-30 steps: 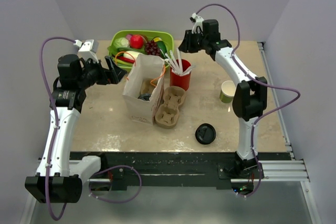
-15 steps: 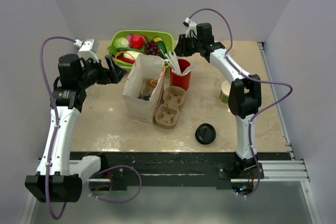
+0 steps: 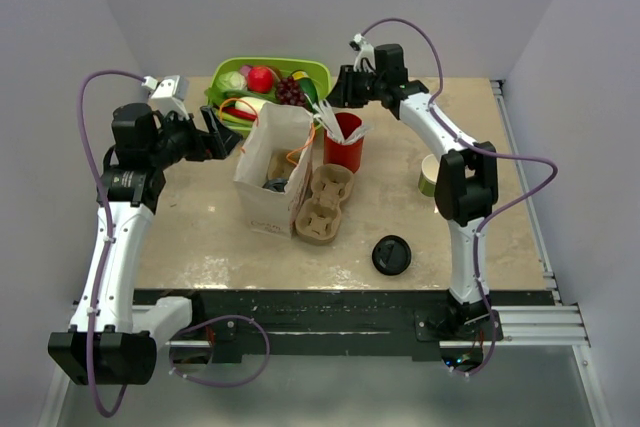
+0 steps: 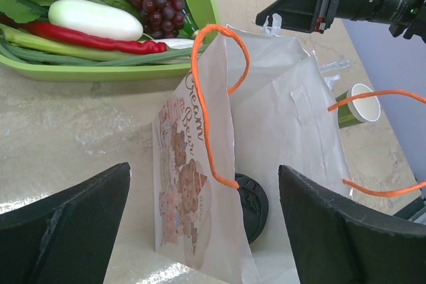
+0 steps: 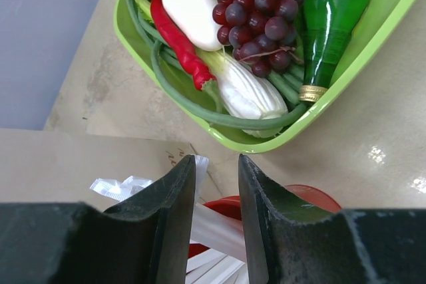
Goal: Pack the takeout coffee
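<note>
Though my right gripper (image 3: 335, 99) has swung forward over the red cup (image 3: 343, 144), from above the green cup (image 3: 433, 176) and lid (image 3: 391, 255) lie unpacked, right of it. Left wrist: my left gripper (image 4: 206, 224) gapes at the bag (image 4: 266, 111). Right wrist: fingers (image 5: 166, 217) barely apart above sticks (image 5: 213, 232); whether pinching, I cannot tell.

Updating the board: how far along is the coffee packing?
Done: one lidded cup is in the bag. The green cup sits uncapped on the table, black lid apart. In hand: right end effector over the sticks in the red cup, grip unclear; left end effector open by the paper bag. Left: cap and pack the cup.
</note>
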{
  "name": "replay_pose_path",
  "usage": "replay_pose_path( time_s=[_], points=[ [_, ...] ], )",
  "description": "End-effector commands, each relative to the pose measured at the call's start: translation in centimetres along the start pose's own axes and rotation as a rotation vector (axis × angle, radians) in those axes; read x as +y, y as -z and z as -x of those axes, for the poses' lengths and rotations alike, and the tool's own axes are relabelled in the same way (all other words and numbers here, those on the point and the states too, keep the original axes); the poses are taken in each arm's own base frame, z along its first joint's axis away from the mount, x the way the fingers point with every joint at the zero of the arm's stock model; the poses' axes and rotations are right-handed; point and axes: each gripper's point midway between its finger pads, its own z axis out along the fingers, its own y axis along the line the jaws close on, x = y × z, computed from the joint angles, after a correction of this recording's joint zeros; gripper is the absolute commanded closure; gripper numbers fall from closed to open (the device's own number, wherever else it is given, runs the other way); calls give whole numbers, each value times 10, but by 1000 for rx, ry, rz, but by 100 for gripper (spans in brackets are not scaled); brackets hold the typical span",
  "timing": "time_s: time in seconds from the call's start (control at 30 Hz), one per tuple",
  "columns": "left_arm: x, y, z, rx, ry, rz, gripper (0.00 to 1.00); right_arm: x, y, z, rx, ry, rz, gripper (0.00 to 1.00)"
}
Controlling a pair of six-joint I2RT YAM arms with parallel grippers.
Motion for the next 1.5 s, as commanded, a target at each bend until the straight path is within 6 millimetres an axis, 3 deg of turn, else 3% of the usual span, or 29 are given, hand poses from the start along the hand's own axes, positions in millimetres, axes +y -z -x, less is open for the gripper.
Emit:
replay_pose_path(
  time_s=[0.0,0.1,0.33,0.57,0.77,0.87,0.97,1.03,1.07,1.3,1.47],
  points=[
    [-5,-3,8,-31,1,-34,4,42,28,33,-68,10,86,64],
    [-8,-4,10,-35,2,-48,4,41,30,32,-62,2,79,63],
    [-7,-6,8,-29,3,-48,5,37,25,23,-33,-24,72,74],
    [-5,-5,7,-27,3,-35,5,25,20,14,10,-42,-4,65],
    [-4,-6,6,-24,4,-34,5,34,21,6,36,-34,9,66],
    [-3,-7,4,-20,8,-32,6,42,21,7,33,-39,51,72],
    [-1,-7,4,-15,9,-25,6,52,22,11,25,-49,90,78],
    [-2,-6,4,-17,8,-24,6,55,23,15,12,-44,94,97],
    [-2,-6,4,-20,6,-23,6,55,24,17,3,-43,90,100],
    [-4,-3,7,-32,0,-23,6,63,47,48,-117,12,36,100],
    [-3,-3,7,-32,-1,-20,7,76,85,75,-263,72,-25,100]
  ],
)
